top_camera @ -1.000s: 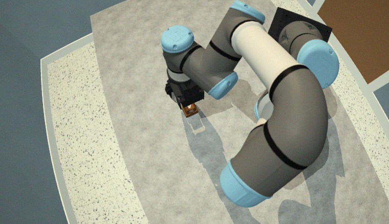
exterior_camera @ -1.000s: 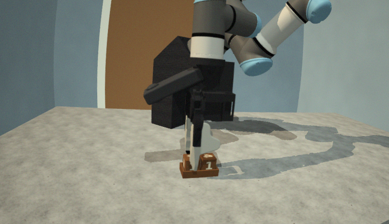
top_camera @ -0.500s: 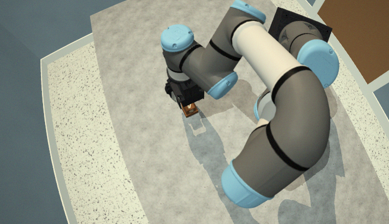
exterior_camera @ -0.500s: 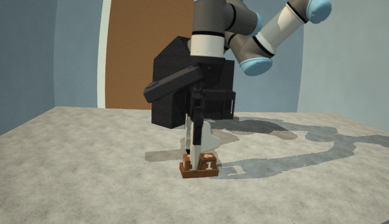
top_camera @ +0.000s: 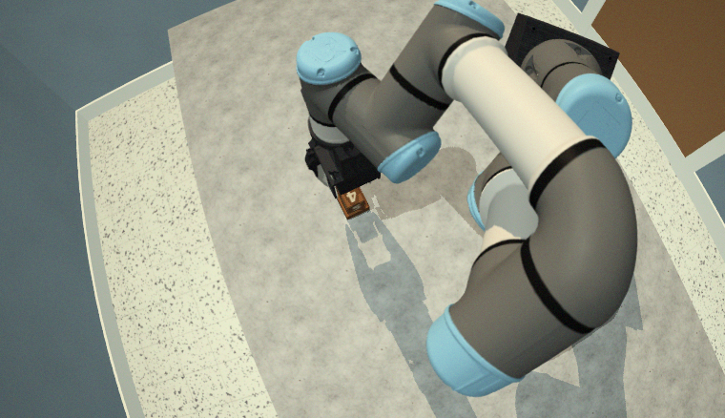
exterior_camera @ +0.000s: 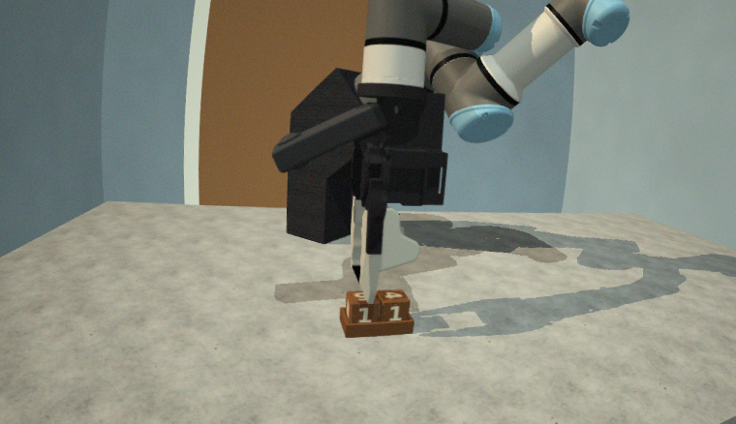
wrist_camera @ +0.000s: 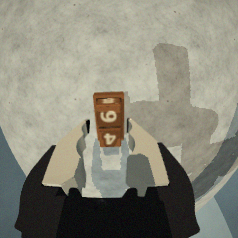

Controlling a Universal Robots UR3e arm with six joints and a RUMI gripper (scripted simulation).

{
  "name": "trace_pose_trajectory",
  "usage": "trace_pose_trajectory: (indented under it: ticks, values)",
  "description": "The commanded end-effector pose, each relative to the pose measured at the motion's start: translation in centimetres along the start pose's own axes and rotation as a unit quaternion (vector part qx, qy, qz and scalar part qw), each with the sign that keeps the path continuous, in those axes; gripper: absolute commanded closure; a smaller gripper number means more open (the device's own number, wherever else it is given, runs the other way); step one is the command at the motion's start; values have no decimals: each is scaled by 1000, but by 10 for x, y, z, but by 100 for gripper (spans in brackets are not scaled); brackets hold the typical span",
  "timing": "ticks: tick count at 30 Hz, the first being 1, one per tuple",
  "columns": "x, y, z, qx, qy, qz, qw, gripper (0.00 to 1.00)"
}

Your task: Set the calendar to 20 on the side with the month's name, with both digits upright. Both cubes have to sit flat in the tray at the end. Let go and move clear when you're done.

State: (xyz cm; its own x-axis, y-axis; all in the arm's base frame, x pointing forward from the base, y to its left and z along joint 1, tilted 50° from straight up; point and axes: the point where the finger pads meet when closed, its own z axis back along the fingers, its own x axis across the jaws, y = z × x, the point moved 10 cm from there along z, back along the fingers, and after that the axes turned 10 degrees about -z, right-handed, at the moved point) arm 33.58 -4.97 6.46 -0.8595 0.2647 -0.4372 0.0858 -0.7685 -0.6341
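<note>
A brown calendar tray [exterior_camera: 376, 325] stands on the table with two brown cubes sitting flat in it. In the exterior view the left cube [exterior_camera: 358, 310] and the right cube [exterior_camera: 393, 306] both show an upright 1 on the side facing that camera. Seen from the wrist, the tops read 9 [wrist_camera: 109, 117] and 4 [wrist_camera: 110, 137]. My gripper [exterior_camera: 366, 288] points straight down over the left cube. Its fingers stand slightly apart on either side of the cubes and grip nothing. In the top view only the 4 cube [top_camera: 351, 198] shows beside the gripper body [top_camera: 341, 169]. I cannot see a month's name.
The arm's black base mount [top_camera: 561, 44] is at the far right of the table. A dark block [exterior_camera: 320, 180] of the gripper assembly hangs behind the fingers. The arm casts a long shadow [exterior_camera: 515, 288] to the right of the tray.
</note>
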Motion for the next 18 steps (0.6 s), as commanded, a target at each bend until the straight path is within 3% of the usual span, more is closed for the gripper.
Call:
trace_pose_trajectory:
  ticks: [1,18]
  values:
    - [0,0,14,0,0,1,1000,71]
    - [0,0,54,0,0,1,1000,71]
